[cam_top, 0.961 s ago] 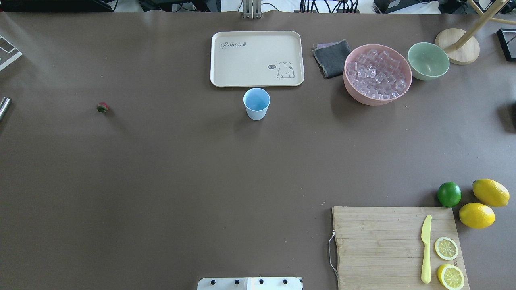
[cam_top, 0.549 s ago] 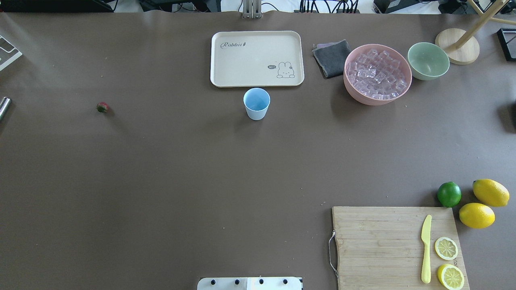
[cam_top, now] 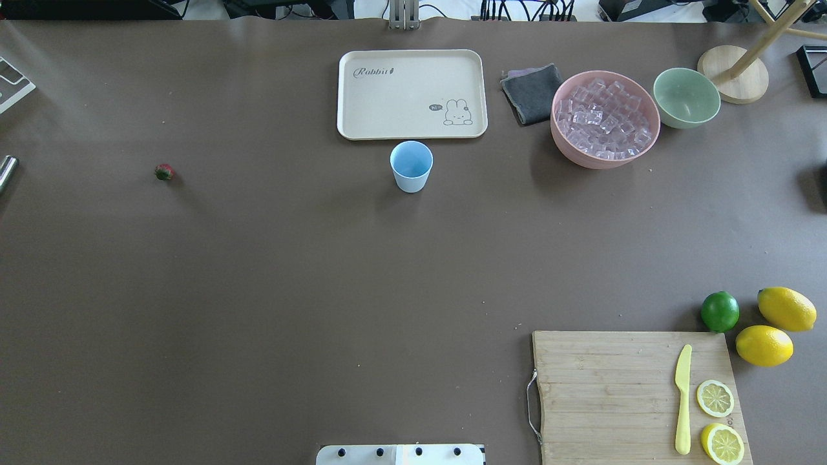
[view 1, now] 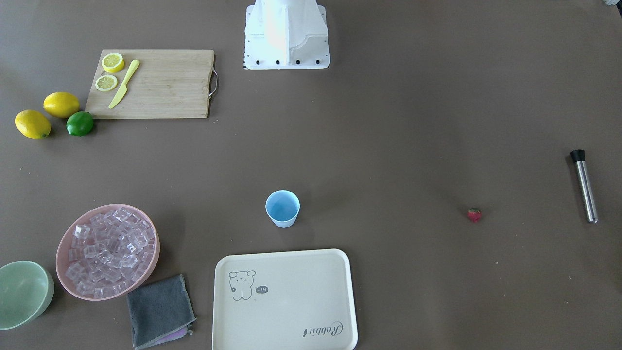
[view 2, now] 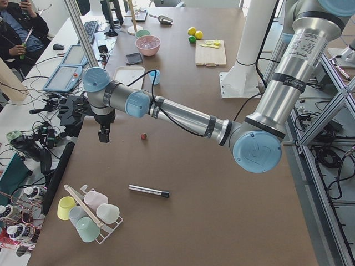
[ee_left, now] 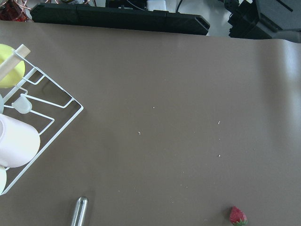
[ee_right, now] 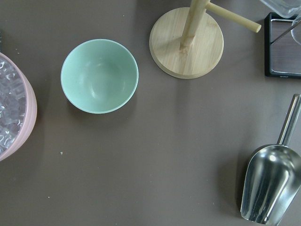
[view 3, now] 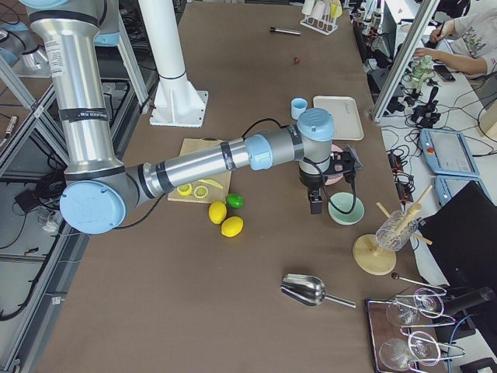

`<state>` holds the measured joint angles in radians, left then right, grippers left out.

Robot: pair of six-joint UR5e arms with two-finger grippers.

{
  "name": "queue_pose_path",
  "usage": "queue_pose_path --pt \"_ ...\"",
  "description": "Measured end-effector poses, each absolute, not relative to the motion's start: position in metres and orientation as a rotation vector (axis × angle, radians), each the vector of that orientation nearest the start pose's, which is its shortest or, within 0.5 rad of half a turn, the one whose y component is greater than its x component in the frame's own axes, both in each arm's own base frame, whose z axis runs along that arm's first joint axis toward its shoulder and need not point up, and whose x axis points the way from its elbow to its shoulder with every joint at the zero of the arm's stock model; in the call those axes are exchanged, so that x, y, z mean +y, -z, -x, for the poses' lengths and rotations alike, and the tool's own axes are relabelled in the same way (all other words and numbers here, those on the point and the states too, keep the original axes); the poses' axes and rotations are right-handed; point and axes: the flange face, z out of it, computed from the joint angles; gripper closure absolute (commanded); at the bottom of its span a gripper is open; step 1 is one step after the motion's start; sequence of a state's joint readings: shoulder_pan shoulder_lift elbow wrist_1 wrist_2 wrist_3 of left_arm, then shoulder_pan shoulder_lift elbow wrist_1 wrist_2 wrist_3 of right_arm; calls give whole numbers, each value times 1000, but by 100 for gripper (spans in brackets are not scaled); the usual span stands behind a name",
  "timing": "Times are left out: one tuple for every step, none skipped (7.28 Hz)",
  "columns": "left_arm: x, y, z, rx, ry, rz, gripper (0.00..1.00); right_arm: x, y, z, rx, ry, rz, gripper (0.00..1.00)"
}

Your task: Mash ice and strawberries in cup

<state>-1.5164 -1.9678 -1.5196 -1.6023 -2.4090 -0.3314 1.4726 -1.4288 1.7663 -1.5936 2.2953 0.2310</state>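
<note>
The light-blue cup (cam_top: 411,165) stands upright and looks hollow, just in front of the cream tray (cam_top: 411,93). The ice (cam_top: 604,119) fills a pink bowl (view 1: 64,272) on the robot's right. One small red strawberry (cam_top: 164,172) lies alone on the left side, also low in the left wrist view as the strawberry (ee_left: 237,216). My left gripper (view 2: 104,134) hangs above the table's far edge, beyond the strawberry (view 2: 143,136). My right gripper (view 3: 315,203) hovers beside the pale-green bowl (view 3: 345,208). Both show only in the side views, so I cannot tell their state.
A metal rod with a black cap (view 1: 583,185) lies at the far left. A grey cloth (cam_top: 532,93), a wooden stand (ee_right: 186,41) and a metal scoop (ee_right: 269,186) sit at the right. A cutting board (cam_top: 614,394) holds a knife and lemon slices; a lime (cam_top: 720,311) lies beside it.
</note>
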Motion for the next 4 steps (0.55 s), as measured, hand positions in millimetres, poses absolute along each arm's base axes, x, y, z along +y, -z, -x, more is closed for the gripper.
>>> queue_pose_path --pt "-651 -443 24 879 97 -199 2 -551 -492 -13 -760 -23 -176 0" --pt "-650 -441 25 879 95 -205 2 -551 -491 -13 -764 -35 -173 0" --pt "-648 -438 26 881 94 -212 2 -550 -489 -13 -766 -40 -174 0" --pt "-645 -434 28 884 92 -220 2 -550 -488 -13 -767 -41 -175 0"
